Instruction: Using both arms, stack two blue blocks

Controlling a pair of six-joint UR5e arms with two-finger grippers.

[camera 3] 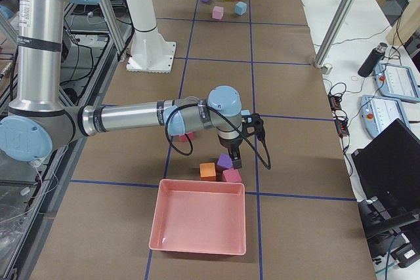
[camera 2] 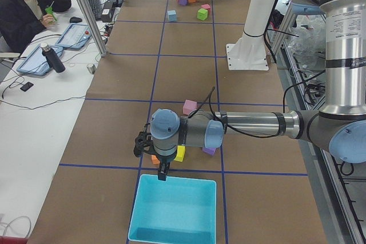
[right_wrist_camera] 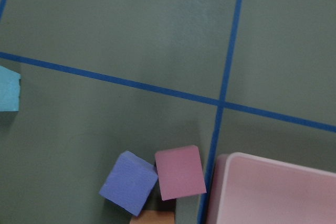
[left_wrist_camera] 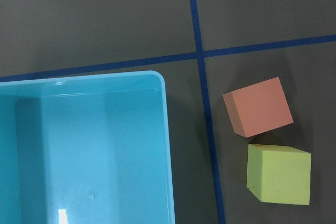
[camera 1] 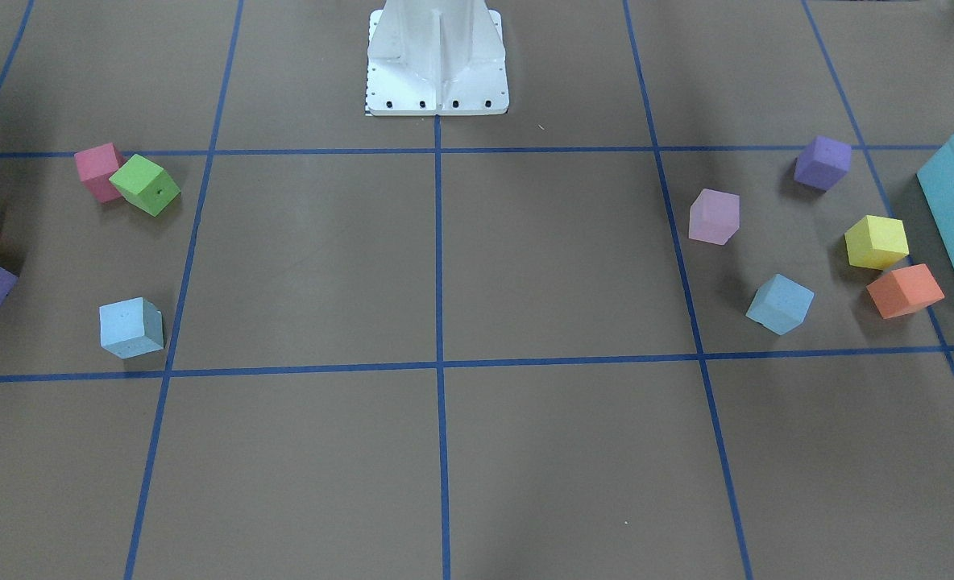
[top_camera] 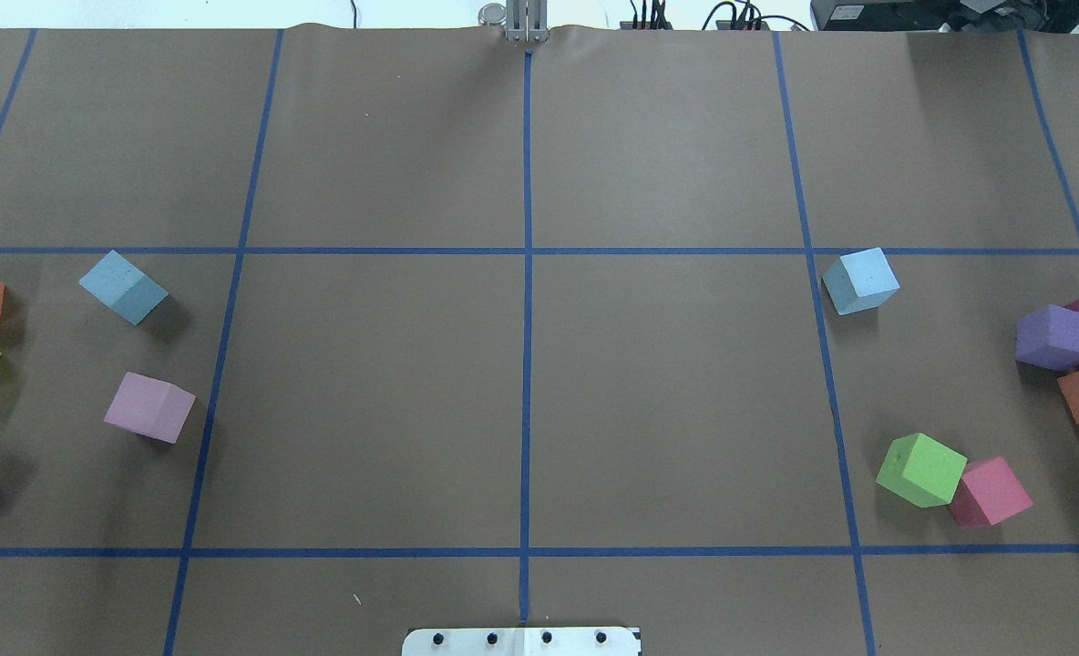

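Note:
Two pale blue blocks lie far apart on the brown table. One (top_camera: 123, 287) is on my left side, also in the front-facing view (camera 1: 780, 304). The other (top_camera: 860, 281) is on my right side, also in the front-facing view (camera 1: 130, 327) and at the left edge of the right wrist view (right_wrist_camera: 8, 90). My left gripper (camera 2: 163, 172) hangs over the near rim of the turquoise box, away from its blue block. My right gripper (camera 3: 235, 159) hangs above purple and pink cubes by the pink tray. Both grippers show only in side views, so I cannot tell whether they are open or shut.
The turquoise box (camera 2: 174, 210) stands at the left end and the pink tray (camera 3: 199, 214) at the right end. Lilac (top_camera: 149, 407), yellow (left_wrist_camera: 278, 174) and orange (left_wrist_camera: 257, 106) cubes lie on the left. Green (top_camera: 920, 469), pink (top_camera: 989, 492) and purple (top_camera: 1055, 336) cubes lie on the right. The white robot base (camera 1: 437, 60) is central.

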